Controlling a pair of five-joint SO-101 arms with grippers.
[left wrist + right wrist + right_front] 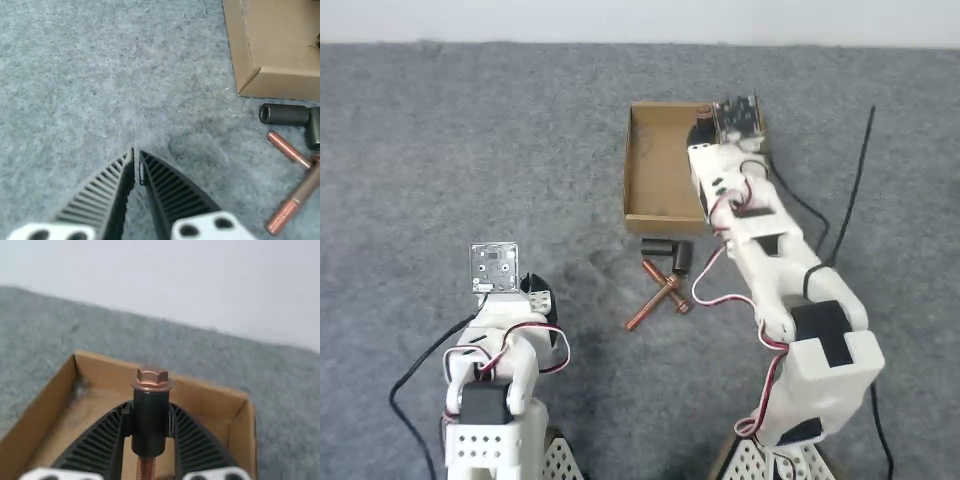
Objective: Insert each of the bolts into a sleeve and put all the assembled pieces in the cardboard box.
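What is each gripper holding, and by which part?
The right gripper clamps a bolt-and-sleeve assembly by its black sleeve; the left gripper holds nothing.

Each bolt (645, 313) is copper-coloured and each sleeve (659, 246) black; the cardboard box (660, 223) is plain brown, the worktop (470, 130) mottled grey. The left tool (136, 167) and right tool (150, 409) are black with ribbed faces, on white arms (790, 280).

Robotics lab bench, grey felt tabletop (470, 150), plain white wall (620, 20), loose cables (861, 160)
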